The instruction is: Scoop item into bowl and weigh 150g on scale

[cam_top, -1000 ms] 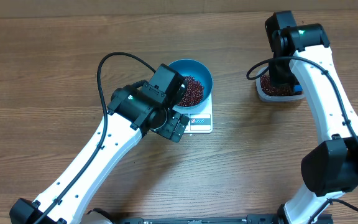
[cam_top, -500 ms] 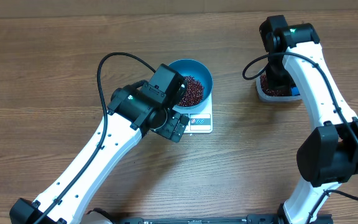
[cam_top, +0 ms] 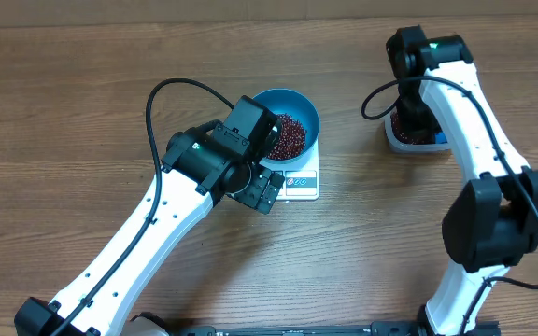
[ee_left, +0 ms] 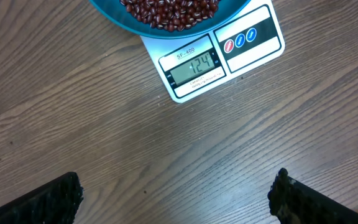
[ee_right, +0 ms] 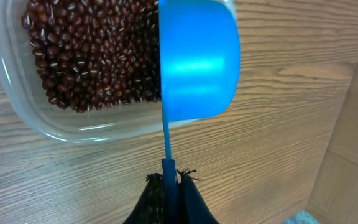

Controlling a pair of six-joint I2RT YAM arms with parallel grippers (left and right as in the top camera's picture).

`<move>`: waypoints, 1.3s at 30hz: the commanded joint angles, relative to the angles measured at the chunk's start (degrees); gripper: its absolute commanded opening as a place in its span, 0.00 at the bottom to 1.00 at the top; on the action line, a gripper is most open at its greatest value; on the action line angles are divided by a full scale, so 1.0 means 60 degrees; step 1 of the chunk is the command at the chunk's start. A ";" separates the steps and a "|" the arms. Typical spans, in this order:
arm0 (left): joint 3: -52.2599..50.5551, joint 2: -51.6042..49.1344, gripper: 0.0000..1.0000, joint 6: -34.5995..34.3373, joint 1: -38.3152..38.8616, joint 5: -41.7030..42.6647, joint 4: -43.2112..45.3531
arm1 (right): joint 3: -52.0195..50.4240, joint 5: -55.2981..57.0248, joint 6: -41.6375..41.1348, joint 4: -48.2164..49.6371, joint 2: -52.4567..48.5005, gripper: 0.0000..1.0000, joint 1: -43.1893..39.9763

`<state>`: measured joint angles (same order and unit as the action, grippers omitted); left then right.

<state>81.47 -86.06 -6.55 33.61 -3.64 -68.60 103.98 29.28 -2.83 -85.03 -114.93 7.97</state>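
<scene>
Beans (ee_left: 169,9) fill the bowl (ee_left: 120,22) on the scale (ee_left: 257,53), just ahead of my wide-open left gripper (ee_left: 176,199); its display (ee_left: 194,65) reads 124 under "SF-400". My right gripper (ee_right: 169,180) pinches the scoop (ee_right: 197,59) handle, cup at the tub (ee_right: 73,134) edge.

The scale (cam_top: 299,183) lies near the middle of the tabletop (cam_top: 63,112). The bowl (cam_top: 308,110) stands on its rear part, with beans (cam_top: 286,136) in it. Well apart to the right stands a tub (ee_right: 61,127) with more beans. A scoop (ee_right: 197,59) hangs above the tub's right edge, its handle in the right hand (ee_right: 169,177). The left hand (ee_left: 176,186) hangs before the scale.
</scene>
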 commanded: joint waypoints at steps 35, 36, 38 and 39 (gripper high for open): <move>0.0018 -0.0029 1.00 -0.0164 -0.0036 0.0047 0.0004 | 0.0047 -0.6320 0.2393 0.0153 -0.0102 0.04 -0.0885; 0.0018 -0.0029 1.00 -0.0164 -0.0036 0.0047 0.0000 | 0.0047 -0.6710 0.2583 0.0160 -0.0102 0.04 -0.1104; 0.0018 -0.0029 0.99 -0.0164 -0.0036 0.0047 0.0000 | 0.0047 -0.7373 0.2965 0.0157 -0.0102 0.04 -0.1483; 0.0018 -0.0029 1.00 -0.0164 -0.0036 0.0047 0.0004 | 0.0047 -0.7570 0.3053 0.0157 -0.0102 0.04 -0.1672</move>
<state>81.47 -86.06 -6.57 33.61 -3.64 -68.62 103.98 -5.04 11.29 -83.99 -115.28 0.36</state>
